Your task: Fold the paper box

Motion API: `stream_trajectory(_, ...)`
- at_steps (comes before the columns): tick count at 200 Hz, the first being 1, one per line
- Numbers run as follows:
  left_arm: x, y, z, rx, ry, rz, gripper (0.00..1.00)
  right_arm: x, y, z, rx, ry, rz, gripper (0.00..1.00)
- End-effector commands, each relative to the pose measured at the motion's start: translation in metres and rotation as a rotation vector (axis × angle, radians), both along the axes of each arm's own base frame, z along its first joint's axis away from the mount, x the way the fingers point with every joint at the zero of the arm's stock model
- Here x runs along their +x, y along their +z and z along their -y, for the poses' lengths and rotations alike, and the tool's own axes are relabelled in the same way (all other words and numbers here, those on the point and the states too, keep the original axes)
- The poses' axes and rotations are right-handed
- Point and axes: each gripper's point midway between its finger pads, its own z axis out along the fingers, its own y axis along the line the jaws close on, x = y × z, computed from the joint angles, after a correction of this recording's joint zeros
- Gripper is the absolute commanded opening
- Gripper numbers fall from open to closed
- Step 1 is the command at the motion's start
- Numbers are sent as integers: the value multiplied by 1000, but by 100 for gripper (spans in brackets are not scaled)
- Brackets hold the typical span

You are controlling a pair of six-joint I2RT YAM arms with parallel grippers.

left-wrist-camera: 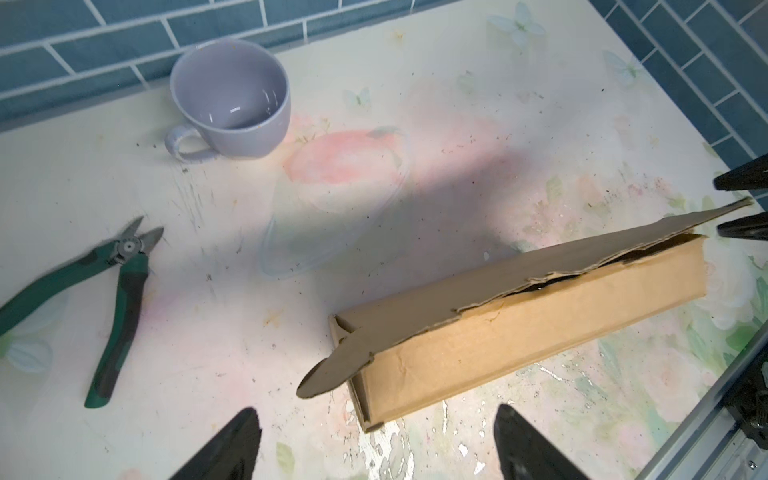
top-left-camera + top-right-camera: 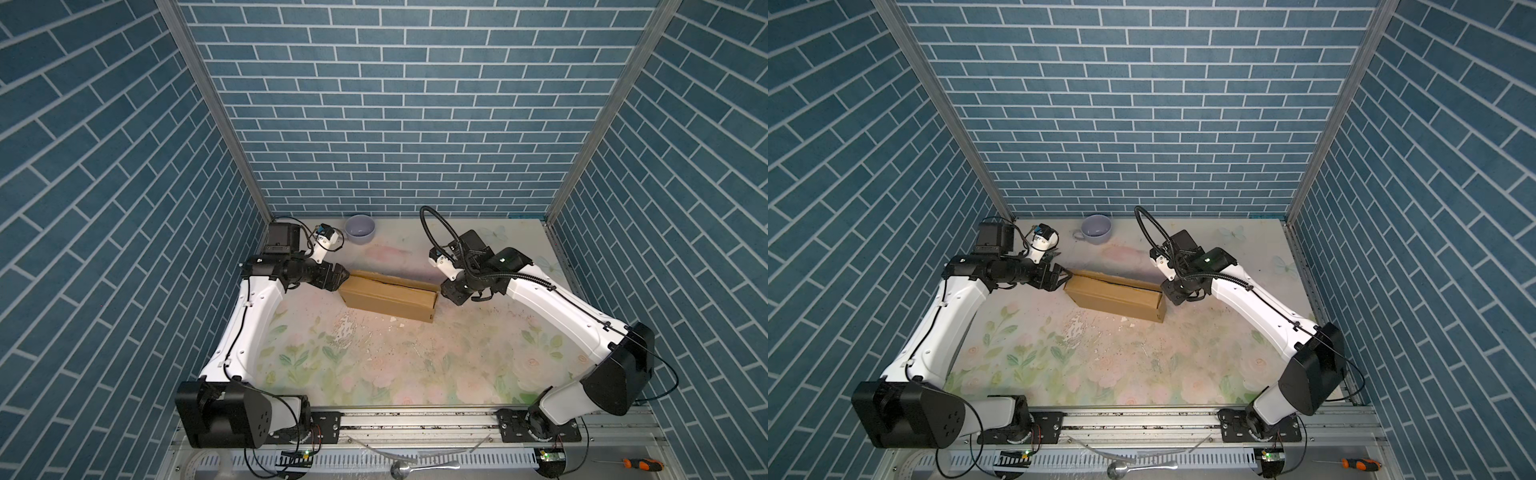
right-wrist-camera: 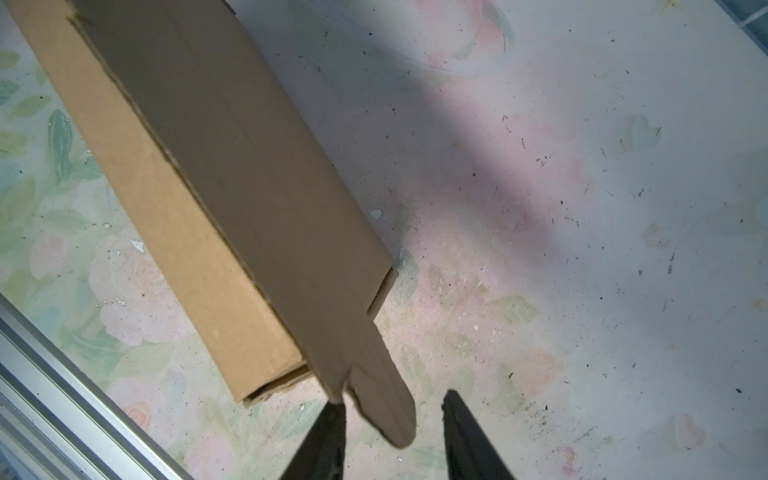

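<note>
Fingertips of our right end effector [image 3: 392,400] sit closest, spread apart, with the rounded tab of the paper box [image 3: 232,174] between them, not pinched. We see the box lying mid-worktop [image 2: 415,365] between both arms, its top flap ajar. Our left end effector [image 1: 374,444] stands wide apart at the other end. Beyond lie green pliers [image 1: 116,291] and a lilac cup [image 1: 230,99].

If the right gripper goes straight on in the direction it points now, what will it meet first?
Most likely the rounded tab at the nearest end of the paper box: the right wrist view shows it between the parted jaws of the right gripper. Depth is unclear, though.
</note>
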Motion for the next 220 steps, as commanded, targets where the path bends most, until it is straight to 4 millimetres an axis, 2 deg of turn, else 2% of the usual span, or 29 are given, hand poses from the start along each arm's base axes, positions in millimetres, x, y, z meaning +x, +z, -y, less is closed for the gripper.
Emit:
stream_trajectory(1,-6,-15,-6,64,-8,-40,86,4,13,-5,-2,34,24,38)
stream_trajectory(81,6,-36,-5,87,-11,-100,56,5,11,-13,21,25,-2,27)
stream_trajectory(147,9,-32,6,51,-31,-100,28,2,9,-14,32,7,-36,15)
stream_trajectory(220,11,-28,9,28,-29,-84,24,-1,17,-19,65,-22,-80,2)
